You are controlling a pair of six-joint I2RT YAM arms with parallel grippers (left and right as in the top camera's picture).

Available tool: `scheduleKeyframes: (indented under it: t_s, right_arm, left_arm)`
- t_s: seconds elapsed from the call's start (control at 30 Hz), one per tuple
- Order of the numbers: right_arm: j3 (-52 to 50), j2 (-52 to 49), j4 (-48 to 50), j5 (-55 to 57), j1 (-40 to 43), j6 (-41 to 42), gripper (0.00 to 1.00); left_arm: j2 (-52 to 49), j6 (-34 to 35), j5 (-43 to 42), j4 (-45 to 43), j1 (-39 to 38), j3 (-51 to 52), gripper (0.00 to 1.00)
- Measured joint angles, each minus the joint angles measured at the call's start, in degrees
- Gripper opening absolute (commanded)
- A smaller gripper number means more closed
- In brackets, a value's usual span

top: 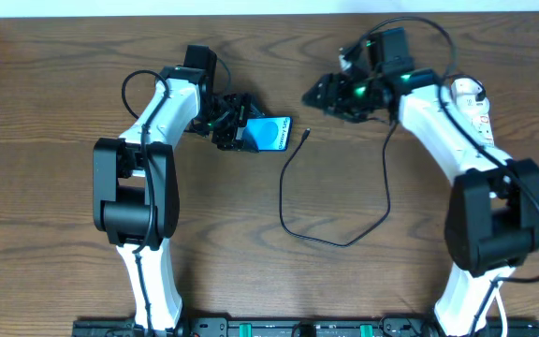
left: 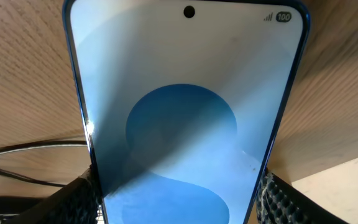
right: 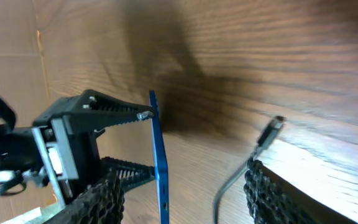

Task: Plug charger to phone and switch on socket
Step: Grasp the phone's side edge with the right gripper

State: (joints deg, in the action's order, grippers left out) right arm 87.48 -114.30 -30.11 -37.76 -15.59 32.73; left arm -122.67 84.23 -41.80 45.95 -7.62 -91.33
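My left gripper (top: pixel 237 126) is shut on the phone (top: pixel 271 134), whose blue lit screen fills the left wrist view (left: pixel 185 112) between the two finger pads (left: pixel 182 202). The right wrist view shows the phone edge-on (right: pixel 157 155). The charger's plug tip (top: pixel 305 134) lies on the table just right of the phone, also in the right wrist view (right: pixel 272 127). Its thin black cable (top: pixel 293 225) loops toward me and back up under the right arm. My right gripper (top: pixel 326 94) is open and empty, up and right of the plug tip (right: pixel 182 177). The white socket (top: pixel 476 101) lies at the far right, partly hidden by the right arm.
The wooden table (top: pixel 64 234) carries only these things. A pale strip (top: pixel 251 7) runs along the far edge. The cable's loop (top: pixel 344 243) lies between the two arm bases.
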Motion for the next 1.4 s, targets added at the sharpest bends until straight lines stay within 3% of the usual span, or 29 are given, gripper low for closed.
scheduleKeyframes:
  t_s: [0.4, 0.73, 1.07, 1.4]
  right_arm:
    - [0.00, -0.79, 0.61, 3.08, -5.22, 3.08, 0.50]
    - [0.00, -1.66, 0.74, 6.86, -9.75, 2.82, 0.44]
    - [0.00, -3.74, 1.44, 10.10, -10.97, 1.11, 0.29]
    - [0.00, -3.82, 2.82, 12.68, -13.09, 0.09, 0.22]
  left_arm:
    - [0.00, 0.70, 0.00, -0.17, 0.00, 0.00, 0.56]
    - [0.02, 1.11, 0.00, -0.17, 0.00, 0.00, 0.56]
    - [0.02, 1.14, -0.04, -0.17, 0.00, 0.00, 0.56]
    - [0.04, 1.29, -0.33, -0.17, 0.13, 0.00, 0.56]
